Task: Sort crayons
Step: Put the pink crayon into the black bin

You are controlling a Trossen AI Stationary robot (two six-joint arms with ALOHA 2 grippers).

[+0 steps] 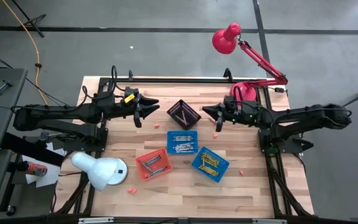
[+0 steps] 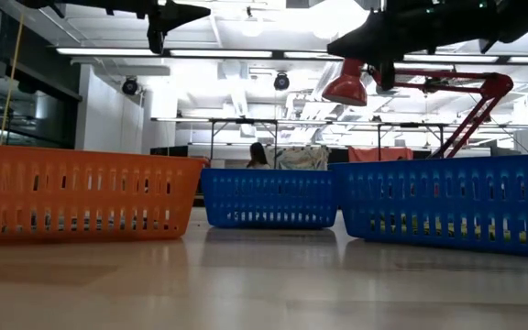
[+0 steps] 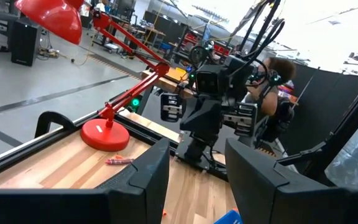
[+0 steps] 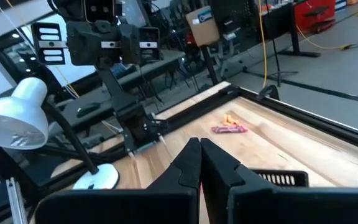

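Left gripper [image 1: 139, 112] hovers, fingers apart, right gripper [image 1: 217, 116] fingers together, flanking the black basket [image 1: 183, 114] above the worktop [image 1: 253, 180].

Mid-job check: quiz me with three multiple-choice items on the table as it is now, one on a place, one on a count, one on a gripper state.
1. Where is the black basket?
A. Between the two grippers
B. Beside the white lamp
C. At the table's front edge

2. How many blue baskets are there?
A. One
B. Two
C. Three

3. How do the left gripper's jaws stand?
A. Shut on a crayon
B. Shut, empty
C. Open, empty

Answers: 1 A, the high view shows it between the left and right gripper. 2 B, one blue basket in the middle, another to its right. 3 C, the left wrist view shows a wide empty gap.
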